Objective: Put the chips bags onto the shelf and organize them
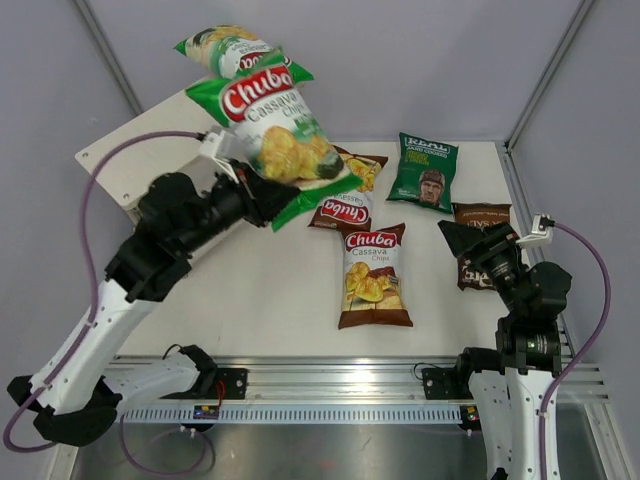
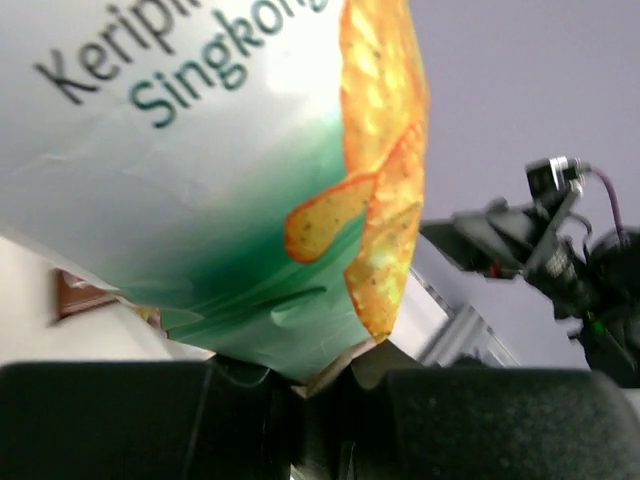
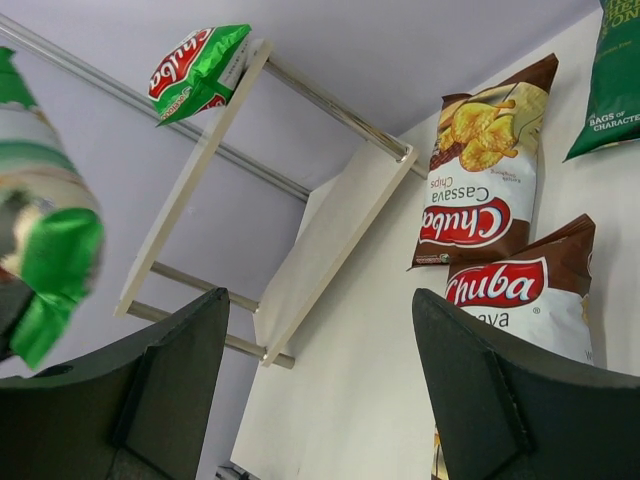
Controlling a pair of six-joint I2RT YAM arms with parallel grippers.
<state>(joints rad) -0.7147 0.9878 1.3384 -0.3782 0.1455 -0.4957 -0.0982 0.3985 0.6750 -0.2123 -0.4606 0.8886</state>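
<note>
My left gripper (image 1: 262,197) is shut on the bottom edge of a green-white Chuba bag (image 1: 272,128) and holds it in the air beside the shelf (image 1: 125,157). In the left wrist view that bag (image 2: 200,200) fills the frame above the gripper (image 2: 320,388). A second green-white bag (image 1: 226,47) lies on the shelf's top board. Two brown Chuba bags (image 1: 374,275) (image 1: 345,200), a dark green bag (image 1: 426,170) and a dark brown bag (image 1: 482,215) lie on the table. My right gripper (image 1: 470,242) is open and empty over the dark brown bag.
The right wrist view shows the open right gripper (image 3: 320,295), the shelf's two cream boards (image 3: 330,230), the bag on top (image 3: 200,70), both brown bags (image 3: 485,170) (image 3: 520,290) and the dark green bag's edge (image 3: 615,80). Grey walls enclose the table.
</note>
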